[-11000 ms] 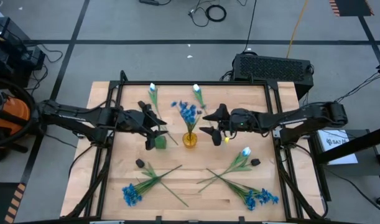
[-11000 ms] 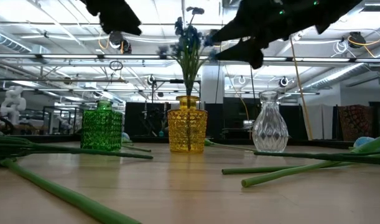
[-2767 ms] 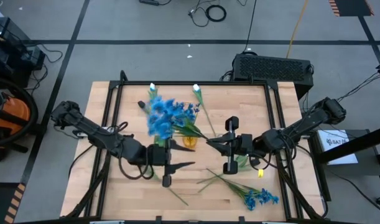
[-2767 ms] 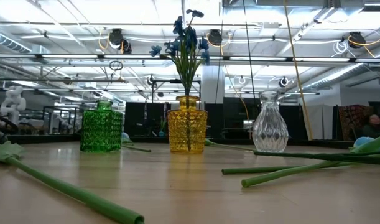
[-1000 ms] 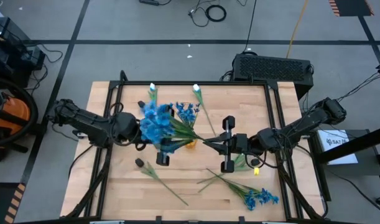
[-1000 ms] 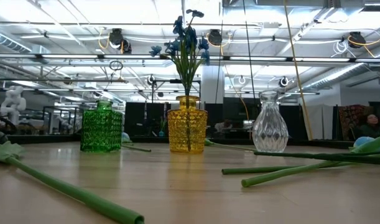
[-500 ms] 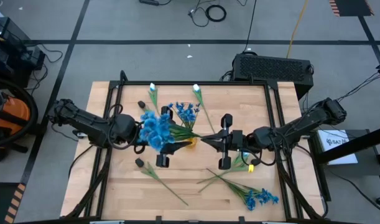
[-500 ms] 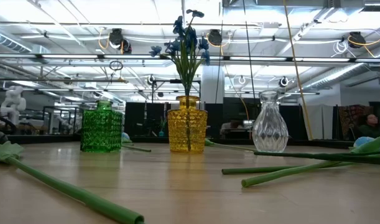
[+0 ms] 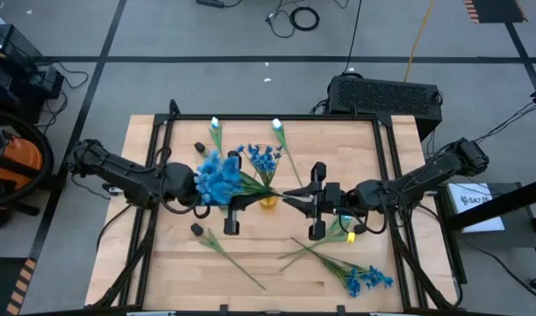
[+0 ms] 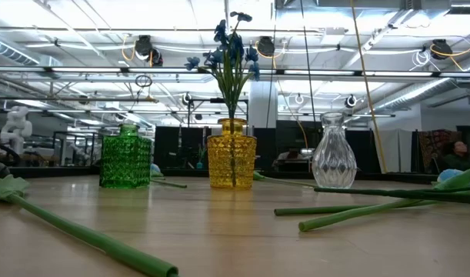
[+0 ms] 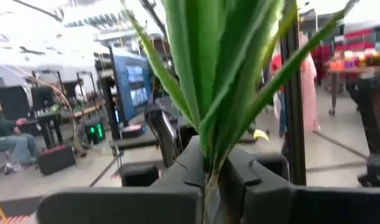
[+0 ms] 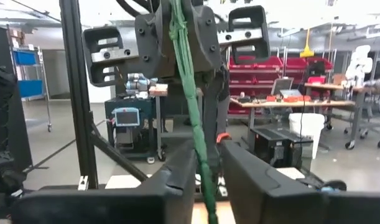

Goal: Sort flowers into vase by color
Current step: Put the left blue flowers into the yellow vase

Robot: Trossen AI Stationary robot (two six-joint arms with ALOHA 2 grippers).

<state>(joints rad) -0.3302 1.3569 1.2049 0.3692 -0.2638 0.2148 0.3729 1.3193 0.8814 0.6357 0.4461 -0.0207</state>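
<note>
A blue flower on a leafy green stem is held up in the air over the vases, between my two grippers. My left gripper is shut on its stem; it also shows in the right wrist view. My right gripper stands slightly open lower on the same stem, a finger on either side. I cannot tell whether they touch it. A yellow vase on the table holds a blue flower. A green vase and a clear vase flank it. My left gripper pinches the flower's stem between its two fingers, just below the long leaves. The fingers come nearly level from the table's left side and lie across the stem. The flower is lifted clear, its leaves and blue head rising above the fingers.
Two white tulips lie at the far side. A blue flower and crossed stems lie at the near right. Another stem and a dark bud lie at the near left.
Both grippers have moved up and sideways above the vases. The blue flower head has wobbled a little, while its stem still runs from one gripper to the other.
</note>
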